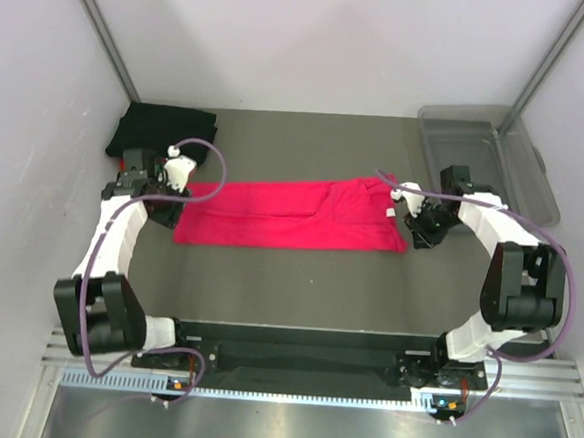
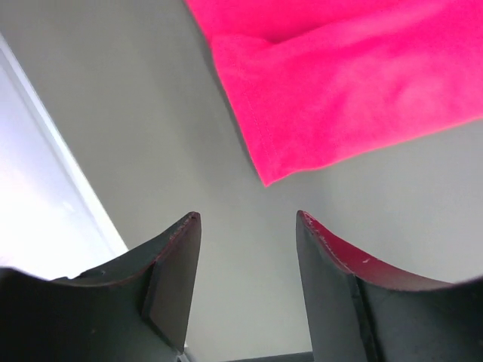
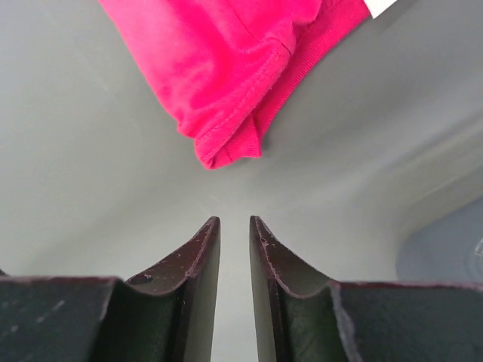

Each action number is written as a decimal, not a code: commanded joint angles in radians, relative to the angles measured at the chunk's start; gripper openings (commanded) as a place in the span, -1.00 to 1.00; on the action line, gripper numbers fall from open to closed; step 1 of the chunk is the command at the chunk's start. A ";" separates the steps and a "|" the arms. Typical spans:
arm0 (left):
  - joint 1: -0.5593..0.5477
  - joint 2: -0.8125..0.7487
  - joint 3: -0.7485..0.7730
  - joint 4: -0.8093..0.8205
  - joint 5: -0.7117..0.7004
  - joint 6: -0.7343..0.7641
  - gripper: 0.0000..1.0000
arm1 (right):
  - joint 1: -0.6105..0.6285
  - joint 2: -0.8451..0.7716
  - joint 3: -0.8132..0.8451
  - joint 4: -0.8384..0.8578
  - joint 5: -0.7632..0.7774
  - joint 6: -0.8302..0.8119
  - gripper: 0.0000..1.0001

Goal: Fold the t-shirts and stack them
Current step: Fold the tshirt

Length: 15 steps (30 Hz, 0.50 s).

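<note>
Dark fingers of the left gripper [image 2: 247, 219] stand well apart over bare table [image 1: 297, 290], nothing between them, with a corner of the pinkish-red t-shirt [image 2: 355, 83] just ahead. The right gripper [image 3: 234, 220] shows only a narrow gap between its jaws, also with nothing in it, and points at the hemmed corner of the same garment, just short of the cloth. In the overhead view the shirt lies flat as a long band across the middle of the table, one short end beside each gripper. Its white neck label [image 1: 390, 216] sits at the right end, and creases there suggest doubled layers. This layout probably explains the pose: each arm is stationed at its own end, so the band can be taken at both ends and folded along its length. Neither gripper touches the fabric, so the lengthwise fold appears not yet made. A folded black t-shirt [image 1: 163, 130] rests at the far left corner, apart from the band, and probably forms the top of the stack. A clear plastic bin [image 1: 487, 157] stands at the far right, behind the right arm.
</note>
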<state>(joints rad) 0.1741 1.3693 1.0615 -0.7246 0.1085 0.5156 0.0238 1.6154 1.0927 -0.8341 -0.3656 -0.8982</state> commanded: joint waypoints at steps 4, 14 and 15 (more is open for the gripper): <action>-0.016 -0.049 -0.072 -0.120 0.109 0.388 0.18 | 0.016 -0.057 0.016 -0.057 -0.085 -0.008 -0.53; -0.079 0.048 -0.115 -0.016 -0.003 0.540 0.15 | 0.070 -0.049 0.018 -0.040 -0.125 0.044 -0.48; -0.093 0.065 -0.110 -0.015 -0.001 0.529 0.15 | 0.073 -0.049 0.015 -0.037 -0.124 0.048 -0.48</action>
<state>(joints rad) 0.1101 1.4120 0.9306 -0.7860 0.1139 0.9966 0.0738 1.5864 1.0931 -0.8749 -0.4458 -0.8669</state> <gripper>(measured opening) 0.573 0.257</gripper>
